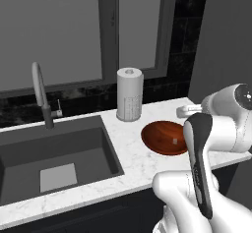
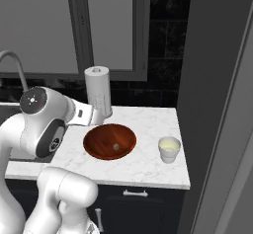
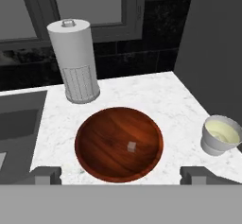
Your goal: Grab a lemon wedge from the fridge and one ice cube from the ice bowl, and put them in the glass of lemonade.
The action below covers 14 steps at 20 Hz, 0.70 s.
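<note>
Gripper (image 3: 121,175) released, fingertips wide apart above ice bowl (image 3: 119,143) | ice cube (image 3: 132,146) inside bowl | glass of lemonade (image 3: 220,135) just beside bowl on counter (image 3: 142,93)

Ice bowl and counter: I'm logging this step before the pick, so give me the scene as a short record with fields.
ice bowl: reddish-brown ice bowl on the marble counter, upright
ice cube: one ice cube inside the bowl, near its middle
glass of lemonade: glass of lemonade beside the bowl, apart from it, near the counter's end
paper towel roll: paper towel roll stands behind the bowl
sink: sink on the bowl's far side from the glass
gripper: gripper above the bowl's near rim, open, holding nothing
fridge: fridge door closed
</note>
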Tool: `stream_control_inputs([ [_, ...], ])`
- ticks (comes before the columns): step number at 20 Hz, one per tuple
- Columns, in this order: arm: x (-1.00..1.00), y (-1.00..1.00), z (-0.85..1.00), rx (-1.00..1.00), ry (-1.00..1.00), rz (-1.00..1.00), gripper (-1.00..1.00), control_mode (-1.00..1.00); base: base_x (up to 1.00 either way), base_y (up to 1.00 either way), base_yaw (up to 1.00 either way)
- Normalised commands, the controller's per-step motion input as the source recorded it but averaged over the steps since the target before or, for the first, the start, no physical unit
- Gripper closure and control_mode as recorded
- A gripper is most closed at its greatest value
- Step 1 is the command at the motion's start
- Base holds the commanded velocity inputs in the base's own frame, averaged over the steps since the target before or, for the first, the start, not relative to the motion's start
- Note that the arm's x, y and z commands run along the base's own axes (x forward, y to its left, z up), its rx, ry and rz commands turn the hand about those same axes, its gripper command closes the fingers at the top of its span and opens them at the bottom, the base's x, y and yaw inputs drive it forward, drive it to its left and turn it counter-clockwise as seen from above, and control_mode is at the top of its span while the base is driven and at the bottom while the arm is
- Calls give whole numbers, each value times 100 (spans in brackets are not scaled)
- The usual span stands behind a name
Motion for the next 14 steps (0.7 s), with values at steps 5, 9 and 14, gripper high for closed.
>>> stream_control_inputs([
  [5,-9,24,-1,0,-1,7,-100,100,-11,29,13],
  [9,0,0,0,0,0,0,-100,100,-77,14,3],
  [14,0,0,0,0,0,0,-100,100,-100,-62,-1],
])
